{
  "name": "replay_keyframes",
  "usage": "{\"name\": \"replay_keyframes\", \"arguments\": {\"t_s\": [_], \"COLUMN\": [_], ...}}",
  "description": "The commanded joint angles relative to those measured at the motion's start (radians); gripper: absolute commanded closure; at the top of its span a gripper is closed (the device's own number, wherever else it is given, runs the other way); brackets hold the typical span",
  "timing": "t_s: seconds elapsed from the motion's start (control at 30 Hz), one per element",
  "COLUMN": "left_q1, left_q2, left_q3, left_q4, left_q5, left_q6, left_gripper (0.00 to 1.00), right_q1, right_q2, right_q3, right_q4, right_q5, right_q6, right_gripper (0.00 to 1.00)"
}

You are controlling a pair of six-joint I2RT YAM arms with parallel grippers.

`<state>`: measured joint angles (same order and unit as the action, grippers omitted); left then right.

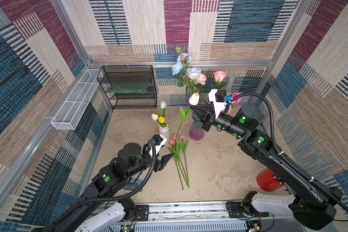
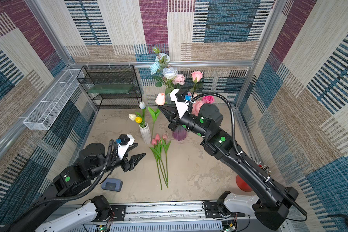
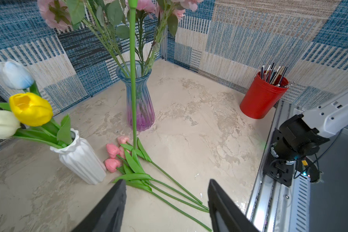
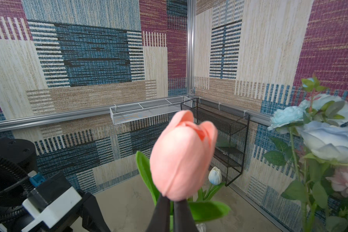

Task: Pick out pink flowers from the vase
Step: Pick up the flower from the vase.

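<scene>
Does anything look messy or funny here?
Only this: several small pink tulips lie flat on the tabletop beside the white vase, not in any vase. The right gripper pinches another pink tulip just under its bloom, up in the air. The glass vase stands upright too; nothing looks spilled or broken.

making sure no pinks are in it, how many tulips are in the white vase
3, all in the white vase: a yellow tulip, a cream tulip beside it, and a taller blue-white tulip. None is pink; none looks hidden.
</scene>
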<state>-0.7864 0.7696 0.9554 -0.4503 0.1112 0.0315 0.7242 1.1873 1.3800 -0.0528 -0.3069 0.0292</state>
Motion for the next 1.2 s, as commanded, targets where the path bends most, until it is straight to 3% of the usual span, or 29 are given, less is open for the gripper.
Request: {"name": "replay_keyframes", "arguments": {"t_s": [0.0,0.17,0.3,0.47,0.6,0.77,0.87,0.93,1.17], "left_q1": [0.001,0.001,0.001,0.001,0.001,0.001,0.001,0.001,0.001], "left_q2": [0.047,0.106,0.125,0.130,0.130,0.105,0.081,0.058,-0.034], "left_q3": [-0.002,-0.035,-0.047,-0.047,-0.053,-0.071,-0.093,-0.116,-0.247], "left_q4": [0.094,0.166,0.202,0.219,0.219,0.219,0.224,0.234,0.315], "left_q5": [0.040,0.032,0.022,0.065,0.098,0.114,0.126,0.127,0.105], "left_q6": [0.039,0.037,0.053,0.059,0.062,0.050,0.013,-0.031,-0.263], "left_gripper": [0.34,0.35,0.42,0.77,1.00,1.00,1.00,1.00,1.00], "right_q1": [0.020,0.039,0.057,0.064,0.066,0.068,0.075,0.083,0.127], "right_q2": [-0.032,-0.072,-0.092,-0.117,-0.127,-0.124,-0.122,-0.128,-0.170], "right_q3": [-0.040,-0.074,-0.086,-0.106,-0.114,-0.116,-0.113,-0.120,-0.228], "right_q4": [0.075,0.080,0.073,0.072,0.073,0.065,0.046,0.033,0.056], "right_q5": [-0.009,-0.016,-0.020,-0.017,-0.004,0.001,-0.006,-0.009,-0.039], "right_q6": [0.049,0.076,0.084,0.093,0.102,0.104,0.095,0.085,0.053], "right_gripper": [1.00,1.00,1.00,1.00,1.00,0.99,0.76,0.67,0.60]}}
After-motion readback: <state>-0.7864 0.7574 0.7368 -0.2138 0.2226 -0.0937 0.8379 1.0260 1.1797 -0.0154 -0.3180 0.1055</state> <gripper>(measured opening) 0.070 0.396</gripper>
